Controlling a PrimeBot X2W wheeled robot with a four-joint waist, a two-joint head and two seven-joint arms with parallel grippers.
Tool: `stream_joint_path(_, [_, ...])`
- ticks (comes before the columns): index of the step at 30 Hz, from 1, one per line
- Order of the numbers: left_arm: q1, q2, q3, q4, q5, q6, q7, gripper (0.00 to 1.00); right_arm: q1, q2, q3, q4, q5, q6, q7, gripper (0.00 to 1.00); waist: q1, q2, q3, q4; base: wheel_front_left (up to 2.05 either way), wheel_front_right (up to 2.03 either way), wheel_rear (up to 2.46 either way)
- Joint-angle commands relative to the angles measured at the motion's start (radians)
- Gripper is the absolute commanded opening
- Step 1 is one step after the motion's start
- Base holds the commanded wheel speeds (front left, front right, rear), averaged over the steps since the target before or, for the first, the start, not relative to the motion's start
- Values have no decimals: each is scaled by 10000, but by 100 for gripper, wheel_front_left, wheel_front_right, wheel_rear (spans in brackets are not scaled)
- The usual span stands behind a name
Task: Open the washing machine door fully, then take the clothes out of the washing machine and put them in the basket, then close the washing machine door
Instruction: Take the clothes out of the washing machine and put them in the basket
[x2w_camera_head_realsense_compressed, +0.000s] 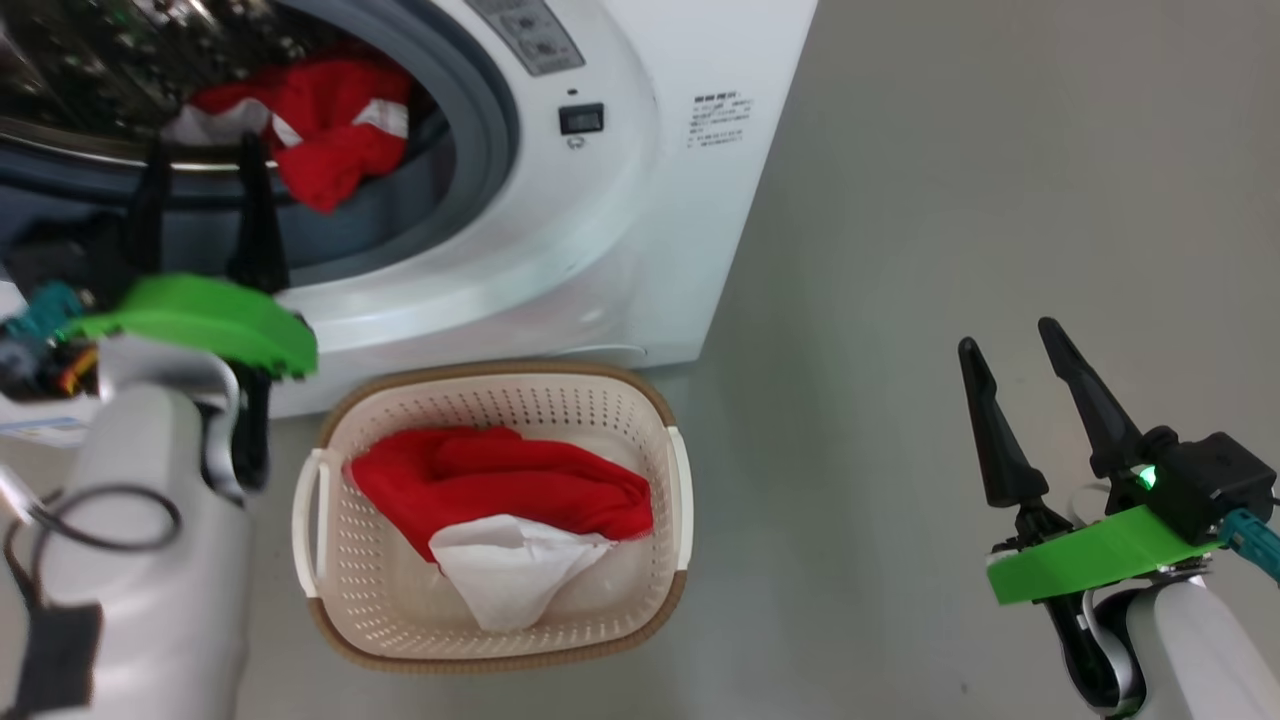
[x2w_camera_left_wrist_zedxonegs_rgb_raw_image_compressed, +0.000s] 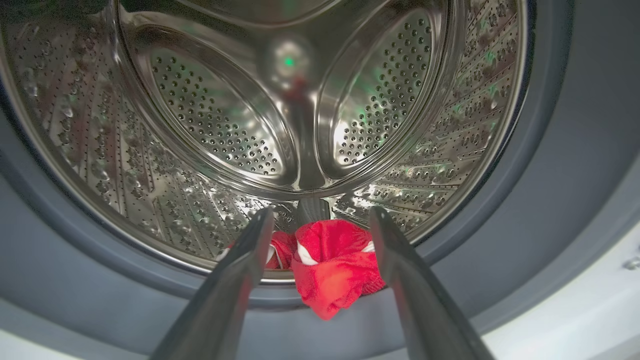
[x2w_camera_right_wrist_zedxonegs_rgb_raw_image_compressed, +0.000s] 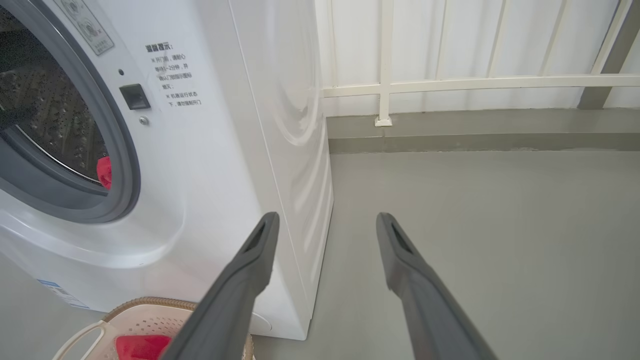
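Observation:
The white washing machine (x2w_camera_head_realsense_compressed: 690, 180) stands with its mouth uncovered; its door is out of view. Red clothes with white trim (x2w_camera_head_realsense_compressed: 320, 125) hang over the grey rubber ring at the drum's lip, also seen in the left wrist view (x2w_camera_left_wrist_zedxonegs_rgb_raw_image_compressed: 335, 265). My left gripper (x2w_camera_head_realsense_compressed: 205, 160) is open just in front of that garment, fingers pointing into the drum, nothing between them (x2w_camera_left_wrist_zedxonegs_rgb_raw_image_compressed: 320, 220). The cream basket (x2w_camera_head_realsense_compressed: 680, 480) sits on the floor before the machine with a red and white garment (x2w_camera_head_realsense_compressed: 500, 500) inside. My right gripper (x2w_camera_head_realsense_compressed: 1010, 345) hangs open and empty over the floor to the right.
Grey floor (x2w_camera_head_realsense_compressed: 950, 200) spreads to the right of the machine. In the right wrist view a white railing (x2w_camera_right_wrist_zedxonegs_rgb_raw_image_compressed: 450, 82) and a low kerb run behind the machine's side (x2w_camera_right_wrist_zedxonegs_rgb_raw_image_compressed: 295, 125). The basket's corner (x2w_camera_right_wrist_zedxonegs_rgb_raw_image_compressed: 130, 325) shows below the right fingers.

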Motion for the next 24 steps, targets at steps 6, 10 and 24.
stream_joint_path(6, [-1655,544,337,1378,-332,-314,-133,100,-407,-119,370,-224,67,48,-65,100,0,0,770,-359,0,0,0])
stream_joint_path(10, [-2490,583,331,2369,-504,-435,107,100,-615,-118,441,-234,92,48,-65,100,0,0,1069,-469,0,0,0])
stream_joint_path(24, [-4621,657,213,5090,-911,-286,2737,100,-1153,-125,920,-193,232,48,-65,100,0,0,1644,-803,0,0,0])
